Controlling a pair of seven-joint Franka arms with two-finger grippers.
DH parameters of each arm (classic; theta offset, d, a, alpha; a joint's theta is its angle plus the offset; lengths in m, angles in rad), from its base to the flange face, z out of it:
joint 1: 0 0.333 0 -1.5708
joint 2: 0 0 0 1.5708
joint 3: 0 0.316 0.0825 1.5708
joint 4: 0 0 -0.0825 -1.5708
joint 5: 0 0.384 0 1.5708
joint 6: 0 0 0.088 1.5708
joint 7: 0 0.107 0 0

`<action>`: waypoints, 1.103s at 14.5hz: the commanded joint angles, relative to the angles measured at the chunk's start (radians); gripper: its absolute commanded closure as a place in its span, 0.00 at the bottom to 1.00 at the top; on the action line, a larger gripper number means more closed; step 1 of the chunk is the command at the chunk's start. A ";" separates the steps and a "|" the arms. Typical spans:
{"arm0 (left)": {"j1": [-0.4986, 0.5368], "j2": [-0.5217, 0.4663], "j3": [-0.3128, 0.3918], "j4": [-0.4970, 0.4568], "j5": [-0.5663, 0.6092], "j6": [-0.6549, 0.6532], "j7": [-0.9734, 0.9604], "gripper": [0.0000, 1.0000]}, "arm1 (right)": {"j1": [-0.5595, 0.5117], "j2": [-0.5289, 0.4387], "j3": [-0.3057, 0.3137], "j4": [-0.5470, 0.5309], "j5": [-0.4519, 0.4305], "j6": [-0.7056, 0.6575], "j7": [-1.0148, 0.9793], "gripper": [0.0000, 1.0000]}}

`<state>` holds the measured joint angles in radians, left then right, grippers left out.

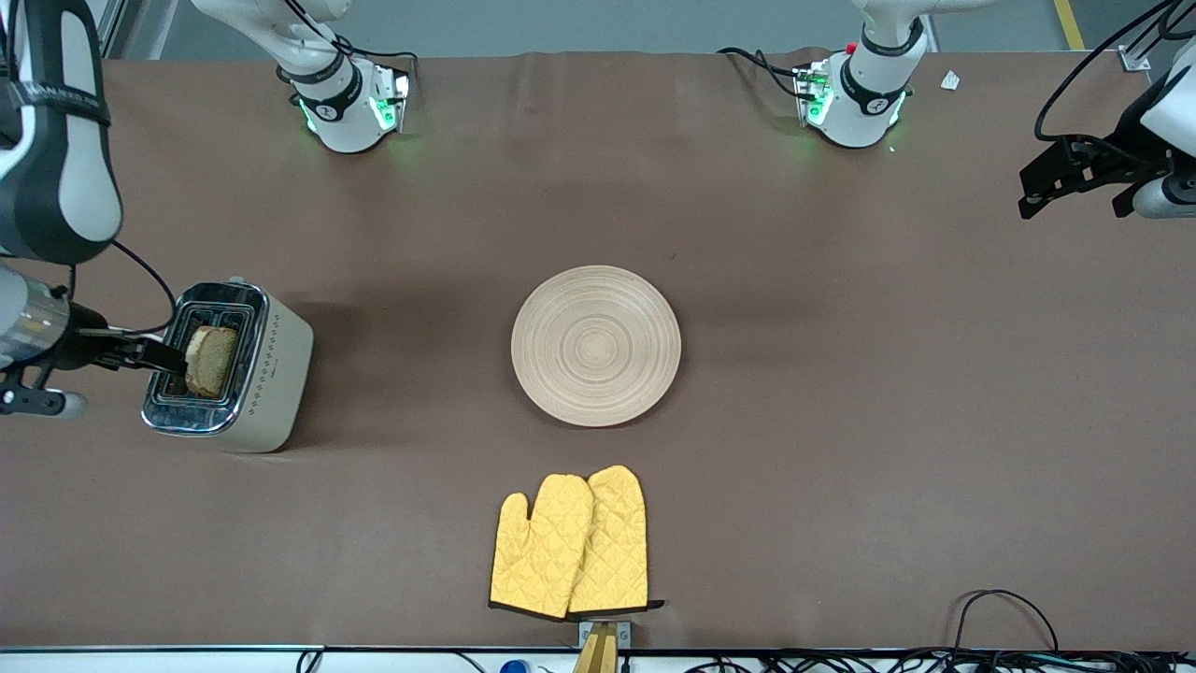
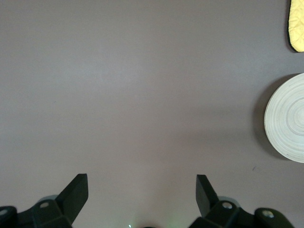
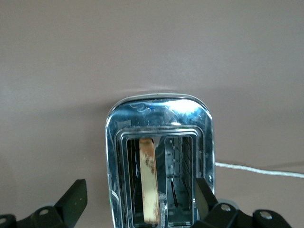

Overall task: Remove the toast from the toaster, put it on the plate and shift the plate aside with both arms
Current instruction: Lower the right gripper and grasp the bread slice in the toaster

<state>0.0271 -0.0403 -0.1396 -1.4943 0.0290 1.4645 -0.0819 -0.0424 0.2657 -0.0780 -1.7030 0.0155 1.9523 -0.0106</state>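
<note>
The toast (image 1: 211, 360) stands upright in one slot of the shiny toaster (image 1: 271, 374) at the right arm's end of the table. In the right wrist view the toast (image 3: 148, 180) shows edge-on inside the toaster (image 3: 159, 118). My right gripper (image 1: 173, 358) hangs open just over the toaster's top, and its fingers (image 3: 76, 197) straddle the slots without touching the toast. The round pale wooden plate (image 1: 596, 346) lies bare at the table's middle. My left gripper (image 1: 1056, 182) waits open over bare table at the left arm's end, and the plate's edge (image 2: 287, 118) shows in its wrist view.
A pair of yellow oven mitts (image 1: 572, 542) lies nearer to the front camera than the plate, close to the table's front edge. The toaster's thin cord (image 3: 256, 170) trails over the brown cloth. Both arm bases (image 1: 350, 103) stand along the table's back edge.
</note>
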 commanded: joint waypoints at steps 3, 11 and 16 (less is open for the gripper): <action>-0.003 0.011 0.000 0.028 0.023 -0.023 0.011 0.00 | 0.003 -0.023 0.003 -0.161 0.004 0.111 -0.009 0.00; -0.001 0.011 0.000 0.028 0.023 -0.023 0.011 0.00 | 0.003 -0.040 0.003 -0.195 0.004 0.096 -0.009 0.27; -0.001 0.011 0.000 0.028 0.023 -0.023 0.011 0.00 | -0.002 -0.062 0.003 -0.196 0.004 0.056 -0.009 0.45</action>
<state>0.0271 -0.0402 -0.1396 -1.4940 0.0291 1.4645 -0.0819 -0.0397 0.2432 -0.0768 -1.8599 0.0155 2.0094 -0.0106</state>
